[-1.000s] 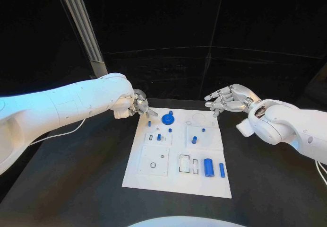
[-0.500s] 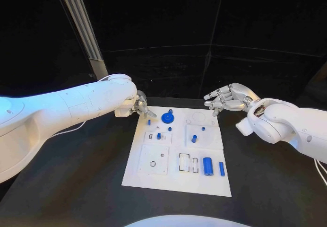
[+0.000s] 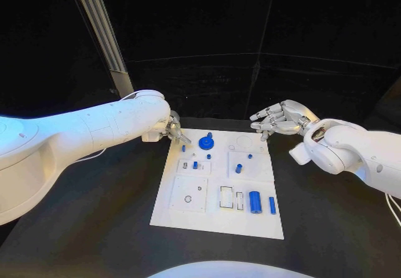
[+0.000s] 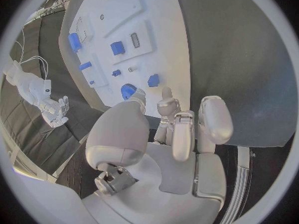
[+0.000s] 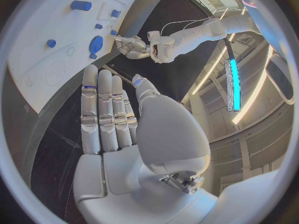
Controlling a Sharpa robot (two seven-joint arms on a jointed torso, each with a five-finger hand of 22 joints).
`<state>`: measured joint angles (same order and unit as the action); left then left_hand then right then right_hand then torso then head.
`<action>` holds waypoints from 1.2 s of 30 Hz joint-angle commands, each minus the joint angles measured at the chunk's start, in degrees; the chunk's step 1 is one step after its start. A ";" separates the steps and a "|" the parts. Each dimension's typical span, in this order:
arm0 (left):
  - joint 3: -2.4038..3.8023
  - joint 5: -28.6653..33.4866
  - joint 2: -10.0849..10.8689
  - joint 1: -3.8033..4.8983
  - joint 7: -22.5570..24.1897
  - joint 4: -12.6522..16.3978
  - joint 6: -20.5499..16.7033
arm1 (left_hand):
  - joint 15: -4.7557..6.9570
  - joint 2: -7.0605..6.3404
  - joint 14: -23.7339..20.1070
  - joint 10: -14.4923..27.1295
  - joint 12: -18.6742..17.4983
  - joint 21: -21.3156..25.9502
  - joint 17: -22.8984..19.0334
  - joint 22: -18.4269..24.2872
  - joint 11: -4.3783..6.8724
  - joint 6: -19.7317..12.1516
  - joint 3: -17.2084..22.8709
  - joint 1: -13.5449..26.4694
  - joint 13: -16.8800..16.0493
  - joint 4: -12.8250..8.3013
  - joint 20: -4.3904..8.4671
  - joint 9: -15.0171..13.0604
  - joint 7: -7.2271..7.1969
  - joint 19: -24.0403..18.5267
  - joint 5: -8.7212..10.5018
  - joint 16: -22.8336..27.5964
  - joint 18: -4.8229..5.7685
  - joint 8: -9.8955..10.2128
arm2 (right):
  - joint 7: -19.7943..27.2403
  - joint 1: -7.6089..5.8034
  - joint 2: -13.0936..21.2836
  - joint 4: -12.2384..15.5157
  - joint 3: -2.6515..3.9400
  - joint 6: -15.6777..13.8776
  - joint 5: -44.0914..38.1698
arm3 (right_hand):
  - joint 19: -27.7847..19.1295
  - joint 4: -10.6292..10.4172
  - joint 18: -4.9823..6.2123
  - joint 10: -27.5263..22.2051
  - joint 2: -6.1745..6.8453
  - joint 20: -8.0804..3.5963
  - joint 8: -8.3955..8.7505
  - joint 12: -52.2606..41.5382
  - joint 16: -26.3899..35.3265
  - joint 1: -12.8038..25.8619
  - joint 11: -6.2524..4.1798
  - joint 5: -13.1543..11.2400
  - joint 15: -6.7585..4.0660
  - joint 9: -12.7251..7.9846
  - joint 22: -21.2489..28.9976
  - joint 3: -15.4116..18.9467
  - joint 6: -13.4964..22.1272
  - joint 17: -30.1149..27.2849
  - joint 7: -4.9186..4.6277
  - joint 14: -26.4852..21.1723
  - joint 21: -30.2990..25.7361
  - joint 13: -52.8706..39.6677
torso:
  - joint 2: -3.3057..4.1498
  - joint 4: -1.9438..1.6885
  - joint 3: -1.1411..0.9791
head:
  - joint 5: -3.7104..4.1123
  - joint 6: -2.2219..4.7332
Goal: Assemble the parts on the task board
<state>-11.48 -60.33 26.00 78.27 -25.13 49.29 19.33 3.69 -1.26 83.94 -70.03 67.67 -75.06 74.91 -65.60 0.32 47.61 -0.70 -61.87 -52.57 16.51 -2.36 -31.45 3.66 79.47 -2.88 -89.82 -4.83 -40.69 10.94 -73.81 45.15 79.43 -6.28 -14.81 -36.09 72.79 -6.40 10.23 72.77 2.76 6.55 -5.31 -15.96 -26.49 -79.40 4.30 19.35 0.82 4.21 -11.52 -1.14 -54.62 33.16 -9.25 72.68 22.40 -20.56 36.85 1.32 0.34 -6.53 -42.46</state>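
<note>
**Both hands at the board's far corners, holding nothing**

The left arm reaches in across the table, its hand (image 3: pixel 171 128) poised at the far left corner of the board (image 3: pixel 185 215). In the left wrist view the fingers (image 4: pixel 212 119) are curled partway inward, apart from one another, with nothing between them; the thumb and one fingertip are over the board, just inside its edge, near the blue wheel (image 3: pixel 206 143). I cannot tell whether any fingertip touches the board.

The right arm bends in from the other side, its hand (image 3: pixel 280 121) raised above the far right corner. Its fingers (image 5: pixel 102 109) lie straight and close together, thumb apart, empty and touching nothing.

The white board lies in the middle of the black table (image 3: pixel 92 231). On it are small blue parts: the wheel near the far edge, a short peg (image 3: pixel 238 169) farther in, and a cylinder (image 3: pixel 255 202) with a thin pin (image 3: pixel 272 205) beside it near the front right.

Behind the table hangs a black backdrop, with a pale upright post (image 3: pixel 102 40) at far left.
</note>
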 commanded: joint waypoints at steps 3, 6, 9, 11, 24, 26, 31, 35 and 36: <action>0.01 -1.10 -0.45 -0.33 0.70 -0.41 1.80 | 0.31 0.49 6.06 -0.14 0.21 -0.35 15.09 -0.07 0.11 -0.36 -0.48 -0.14 0.02 -0.04 0.03 -0.08 0.00 0.23 0.03 -0.18 -0.26 -0.35 | 0.20 -0.10 -0.13 -0.03 0.03 0.49 -0.09 | -0.51 -0.24 0.05 -0.38 -0.42 -0.07 -0.32 -0.31 -0.31 -0.13 -0.01 0.21 -0.15 0.09 -0.06 0.18 0.39 0.08 -0.07 -0.36 0.15 -0.09 | 0.01 0.00 0.02 | -0.04 -0.05; 0.01 -1.10 -0.56 -0.51 0.85 -0.46 1.75 | 0.32 0.58 6.06 -0.14 0.23 -0.36 15.09 -0.10 0.12 -0.40 -0.52 -0.21 0.01 -0.04 0.04 -0.11 0.00 0.25 0.03 -0.18 -0.25 -0.39 | 0.20 -0.10 -0.16 -0.04 0.03 0.48 -0.09 | -0.51 -0.24 0.05 -0.38 -0.42 -0.07 -0.32 -0.31 -0.31 -0.13 -0.01 0.21 -0.15 0.09 -0.06 0.18 0.39 0.08 -0.07 -0.36 0.15 -0.09 | -0.01 0.03 -0.03 | -0.12 -0.22; 0.01 -1.11 -0.59 -0.61 1.02 -0.43 1.56 | 0.33 0.75 6.06 -0.11 0.22 -0.34 15.09 -0.09 0.12 -0.49 -0.61 -0.39 0.07 -0.07 0.05 -0.17 0.00 0.24 0.02 -0.18 -0.25 -0.45 | 0.28 -0.10 -0.22 -0.09 0.03 0.30 -0.09 | -0.51 -0.24 0.06 -0.39 -0.43 -0.07 -0.32 -0.31 -0.31 -0.15 -0.01 0.22 -0.15 0.09 -0.06 0.17 0.39 0.08 -0.07 -0.37 0.15 -0.10 | -0.03 0.00 -0.03 | 0.01 -0.22; 0.01 -1.11 -0.62 -0.64 1.11 -0.42 1.51 | 0.33 0.88 6.06 -0.10 0.23 -0.34 15.09 -0.10 0.12 -0.55 -0.66 -0.52 0.09 -0.09 0.06 -0.21 0.00 0.24 0.02 -0.18 -0.25 -0.50 | 0.34 -0.10 -0.26 -0.13 0.03 0.20 -0.09 | -0.53 -0.21 0.06 -0.41 -0.45 -0.07 -0.34 -0.34 -0.35 -0.24 -0.02 0.26 -0.16 0.09 -0.08 0.16 0.41 0.09 -0.07 -0.41 0.15 -0.14 | -0.05 -0.02 0.00 | 0.03 -0.21; 0.01 -1.08 -0.90 -0.85 1.23 0.04 1.88 | 0.34 3.98 6.06 0.11 0.29 -0.25 15.09 -0.14 0.13 -1.16 0.00 -3.52 0.36 -0.58 0.09 -0.75 0.00 0.24 -0.01 -0.18 -0.25 -1.16 | -0.03 -0.10 -0.59 -0.44 0.03 0.85 -0.10 | -0.53 -0.21 0.06 -0.41 -0.45 -0.07 -0.34 -0.34 -0.35 -0.24 -0.02 0.26 -0.16 0.09 -0.08 0.16 0.41 0.09 -0.07 -0.41 0.15 -0.14 | -0.05 0.03 -0.03 | -0.69 -0.50; 0.01 -1.08 -0.94 -0.91 1.26 -0.03 2.05 | 0.34 4.08 6.06 0.13 0.29 -0.26 15.09 -0.17 0.12 -1.19 0.03 -3.71 0.39 -0.62 0.09 -0.78 0.01 0.25 -0.01 -0.18 -0.25 -1.20 | -0.08 -0.10 -0.62 -0.47 0.03 0.91 -0.10 | -0.53 -0.21 0.06 -0.41 -0.45 -0.07 -0.34 -0.34 -0.35 -0.24 -0.02 0.26 -0.16 0.09 -0.08 0.16 0.41 0.09 -0.07 -0.41 0.15 -0.14 | -0.07 0.07 -0.08 | -0.61 -0.55; 0.01 -1.08 -0.97 -1.01 1.28 -0.23 1.93 | 0.33 4.24 6.06 0.18 0.28 -0.23 15.09 -0.14 0.12 -1.25 0.08 -4.07 0.45 -0.70 0.08 -0.83 0.02 0.24 -0.01 -0.18 -0.25 -1.26 | -0.31 -0.10 -0.63 -0.50 0.03 1.06 -0.10 | -0.56 -0.23 0.07 -0.44 -0.48 -0.06 -0.35 -0.36 -0.39 -0.27 -0.01 0.27 -0.16 0.09 -0.10 0.17 0.42 0.11 -0.07 -0.45 0.16 -0.18 | -0.06 0.00 -0.03 | -0.55 -0.49; 0.01 -0.91 -1.04 -1.08 1.38 -0.26 1.50 | 0.33 4.55 6.06 0.19 0.31 -0.22 15.09 -0.18 0.12 -1.32 0.22 -4.64 0.46 -0.86 0.08 -0.90 0.02 0.25 -0.02 -0.18 -0.25 -1.36 | -0.28 -0.10 -0.69 -0.54 0.03 0.93 -0.10 | -0.56 -0.23 0.07 -0.44 -0.48 -0.06 -0.35 -0.36 -0.39 -0.27 -0.01 0.27 -0.16 0.09 -0.10 0.17 0.42 0.11 -0.07 -0.45 0.16 -0.18 | -0.08 -0.04 -0.02 | -0.37 -0.39; 0.01 -0.58 -1.06 -1.09 1.38 -0.28 1.45 | 0.33 4.69 6.06 0.19 0.32 -0.21 15.09 -0.16 0.12 -1.35 0.31 -4.90 0.47 -0.93 0.08 -0.93 0.02 0.24 -0.02 -0.18 -0.25 -1.39 | -0.26 -0.10 -0.71 -0.55 0.03 0.89 -0.10 | -0.56 -0.24 0.07 -0.44 -0.49 -0.06 -0.36 -0.37 -0.40 -0.27 0.00 0.27 -0.15 0.09 -0.10 0.17 0.43 0.11 -0.07 -0.45 0.16 -0.19 | -0.09 -0.04 -0.02 | -0.34 -0.40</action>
<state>-11.49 -61.04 25.04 77.11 -24.34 49.05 20.58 3.68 3.43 83.94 -70.02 67.67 -75.06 74.91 -65.71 0.31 46.77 -0.46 -66.44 -52.16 15.64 -2.36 -32.32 3.67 79.47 -2.88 -89.82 -4.83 -41.81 10.59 -73.81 44.52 78.85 -6.28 -14.36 -36.15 72.58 -6.40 10.23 72.78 2.76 6.33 -5.31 -15.96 -26.64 -79.40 4.30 19.34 0.60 4.21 -11.56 -1.14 -54.62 33.18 -9.25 72.47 22.40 -20.69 36.78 1.30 0.30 -6.97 -42.87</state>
